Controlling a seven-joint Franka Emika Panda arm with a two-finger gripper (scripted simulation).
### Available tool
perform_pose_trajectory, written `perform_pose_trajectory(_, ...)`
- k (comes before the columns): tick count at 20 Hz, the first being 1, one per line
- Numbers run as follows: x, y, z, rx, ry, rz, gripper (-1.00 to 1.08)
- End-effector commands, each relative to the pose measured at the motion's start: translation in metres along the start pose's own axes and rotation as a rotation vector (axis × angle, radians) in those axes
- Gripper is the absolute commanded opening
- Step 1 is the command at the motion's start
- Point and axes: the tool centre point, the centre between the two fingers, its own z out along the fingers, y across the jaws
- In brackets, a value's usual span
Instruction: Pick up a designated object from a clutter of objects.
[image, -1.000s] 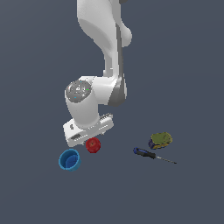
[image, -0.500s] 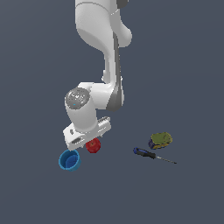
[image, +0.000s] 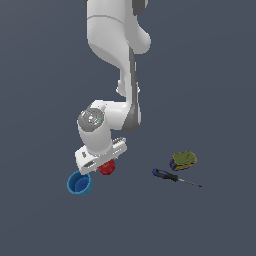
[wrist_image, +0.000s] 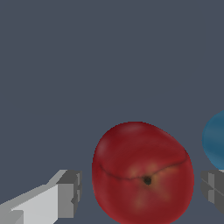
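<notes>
The pincer (wrist_image: 140, 192) has sunk around the red ball (wrist_image: 142, 173), beside the blue cup (image: 79, 183).

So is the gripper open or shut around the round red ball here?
Open: the gripper fingers flank the round red ball with gaps.

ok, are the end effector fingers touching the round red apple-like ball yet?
Apart. The wrist view shows grey floor between the round red apple-like ball and each finger of the open end effector.
</notes>
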Motion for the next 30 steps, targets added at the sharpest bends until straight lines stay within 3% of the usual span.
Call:
perform_pose_trajectory(1,0.0,-0.001,0.013,0.0,0.0,-0.001,1.0)
perform_pose_trajectory(7,0.001,0.0,0.024,0.0,0.0,-0.002,1.0)
perform_pose_trajectory(8,0.001,0.0,0.024,0.0,0.0,-0.002,-1.0)
perform_pose_trajectory(21,0.0,0.001,0.02,-0.001,0.0,-0.001,-1.0)
perform_pose_trajectory(30,0.0,-0.011,-0.013,-0.001,0.0,-0.001,-1.0)
